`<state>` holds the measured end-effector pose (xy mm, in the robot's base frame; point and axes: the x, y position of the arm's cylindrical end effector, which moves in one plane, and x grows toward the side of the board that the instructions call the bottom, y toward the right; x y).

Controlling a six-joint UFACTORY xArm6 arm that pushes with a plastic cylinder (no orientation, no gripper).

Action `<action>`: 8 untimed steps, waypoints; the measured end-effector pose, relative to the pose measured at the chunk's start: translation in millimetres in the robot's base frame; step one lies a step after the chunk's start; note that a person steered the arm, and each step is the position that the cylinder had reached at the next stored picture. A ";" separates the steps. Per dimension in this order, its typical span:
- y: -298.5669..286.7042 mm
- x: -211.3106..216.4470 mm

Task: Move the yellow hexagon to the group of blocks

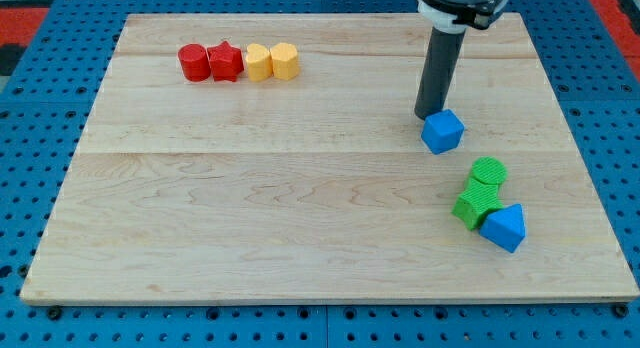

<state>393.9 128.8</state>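
The yellow hexagon (285, 61) sits at the right end of a row near the view's top left, touching a yellow block of unclear shape (258, 63). To their left are a red star (226, 61) and a red cylinder (193, 62). My tip (429, 116) rests far to the right of that row, just at the upper left edge of a blue cube (442, 131). Lower right, a green cylinder (489, 172), a green block (476, 204) and a blue triangular block (504, 227) sit clustered together.
The wooden board (300, 218) lies on a blue pegboard surface (30, 138). The arm's body (460, 3) enters from the view's top right.
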 end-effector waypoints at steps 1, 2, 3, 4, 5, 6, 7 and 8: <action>10.0 18.6; 20.7 38.2; 22.9 50.4; 12.1 4.7; -0.7 -44.2; -21.7 -92.7; -45.2 -141.5; -110.9 -167.6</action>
<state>226.3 17.9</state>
